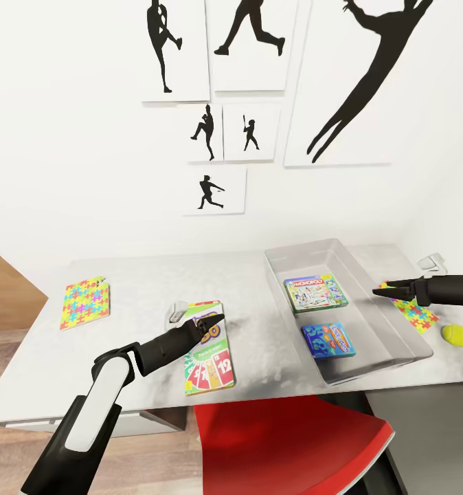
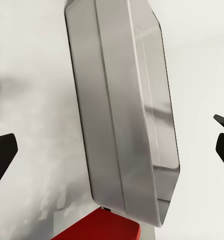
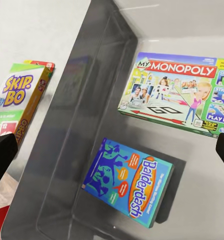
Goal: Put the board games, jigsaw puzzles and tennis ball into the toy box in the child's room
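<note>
On the table (image 1: 142, 289) the grey toy box (image 1: 314, 261) holds two board games, a Monopoly box (image 1: 315, 291) and a blue Balderdash box (image 1: 328, 341). The right wrist view looks down on Monopoly (image 3: 176, 92) and Balderdash (image 3: 129, 182). A third game, Skip-Bo (image 1: 207, 361), lies flat on the table under my open left gripper (image 1: 218, 320). My right gripper (image 1: 380, 289) hovers open over the box's right rim. One jigsaw puzzle (image 1: 85, 304) lies far left, another (image 1: 418, 316) sits below the right arm, with the tennis ball (image 1: 456, 335) beside it.
A red chair (image 1: 286, 440) stands at the table's front edge below the toy box. Small white objects sit by Skip-Bo (image 1: 178, 313) and at the back right (image 1: 432, 261). Black silhouette pictures (image 1: 245, 45) hang on the wall. Wood floor (image 1: 5, 289) shows at left.
</note>
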Controlling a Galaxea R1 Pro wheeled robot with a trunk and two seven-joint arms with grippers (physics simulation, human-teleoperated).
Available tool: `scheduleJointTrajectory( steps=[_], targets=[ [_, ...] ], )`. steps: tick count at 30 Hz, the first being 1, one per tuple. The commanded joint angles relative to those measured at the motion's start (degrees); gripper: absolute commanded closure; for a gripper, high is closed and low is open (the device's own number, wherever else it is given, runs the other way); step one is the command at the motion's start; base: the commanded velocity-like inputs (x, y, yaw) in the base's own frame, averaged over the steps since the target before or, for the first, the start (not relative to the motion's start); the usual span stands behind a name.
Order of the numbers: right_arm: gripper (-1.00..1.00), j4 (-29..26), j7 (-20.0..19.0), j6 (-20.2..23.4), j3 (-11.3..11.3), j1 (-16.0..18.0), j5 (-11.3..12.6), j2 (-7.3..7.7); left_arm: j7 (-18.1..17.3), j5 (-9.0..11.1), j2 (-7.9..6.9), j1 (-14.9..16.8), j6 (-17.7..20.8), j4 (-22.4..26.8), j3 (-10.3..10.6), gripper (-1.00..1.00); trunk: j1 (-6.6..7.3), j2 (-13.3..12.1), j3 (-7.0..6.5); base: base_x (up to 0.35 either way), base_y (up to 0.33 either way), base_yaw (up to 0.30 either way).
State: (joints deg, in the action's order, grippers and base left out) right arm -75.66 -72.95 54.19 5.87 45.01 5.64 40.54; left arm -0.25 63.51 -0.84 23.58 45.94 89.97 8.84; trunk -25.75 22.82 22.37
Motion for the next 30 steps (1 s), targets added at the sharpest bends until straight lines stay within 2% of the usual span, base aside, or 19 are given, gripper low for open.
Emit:
scheduleJointTrajectory(
  steps=[1,8,17,30],
  targets=[
    [-1.00,0.0,0.0,0.4,0.0,0.0,0.2,0.02,0.0,0.0,-0.03,0.0,0.1,0.0,0.0,-1.00,-0.03,0.1,0.09,0.000,0.000,0.000],
    [-1.00,-0.2,-0.4,0.6,-0.2,0.4,0.0,0.33,0.0,0.0,-0.08,0.1,0.5,0.4,-0.1,-1.00,-0.03,0.1,0.09,0.000,0.000,0.000],
    [-1.00,-0.8,-1.8,2.8,0.4,0.1,-0.3,-1.80,-2.2,0.0,-1.20,1.5,1.4,1.7,-0.7,-1.00,-0.03,0.1,0.09,0.000,0.000,0.000],
    [-1.00,-0.9,-2.2,3.6,0.6,-0.1,-0.4,-2.85,-3.0,0.0,-1.60,1.9,1.1,2.1,-1.1,-1.00,-0.03,0.1,0.09,0.000,0.000,0.000]
  ],
)
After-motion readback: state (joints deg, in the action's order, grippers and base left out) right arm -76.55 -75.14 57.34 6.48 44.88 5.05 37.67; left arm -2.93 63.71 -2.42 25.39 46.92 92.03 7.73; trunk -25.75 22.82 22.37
